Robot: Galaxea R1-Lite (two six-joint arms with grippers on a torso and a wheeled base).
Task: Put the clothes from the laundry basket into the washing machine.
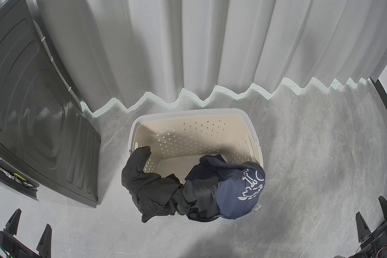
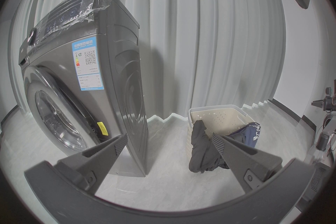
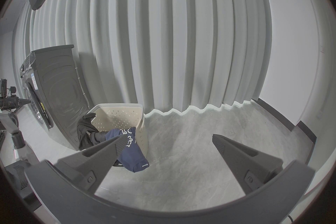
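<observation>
A cream laundry basket [image 1: 193, 114] stands on the floor in front of me. A black garment [image 1: 151, 188] and a navy printed garment [image 1: 238, 192] hang over its near rim. The grey washing machine [image 1: 38, 113] stands to the basket's left; its round front door [image 2: 56, 119] faces away from the basket. My left gripper [image 1: 31, 222] is low at the near left, open and holding nothing, well short of the clothes. My right gripper [image 1: 370, 208] is at the near right, also open with nothing in it. The left wrist view has the basket [image 2: 224, 118] beyond the open left gripper [image 2: 168, 137].
A white curtain [image 1: 209, 17] hangs behind the basket and machine. Bare grey floor [image 1: 322, 142] stretches to the basket's right, with a dark baseboard [image 3: 280, 118] along the far wall. My left arm and gripper are near the machine's front.
</observation>
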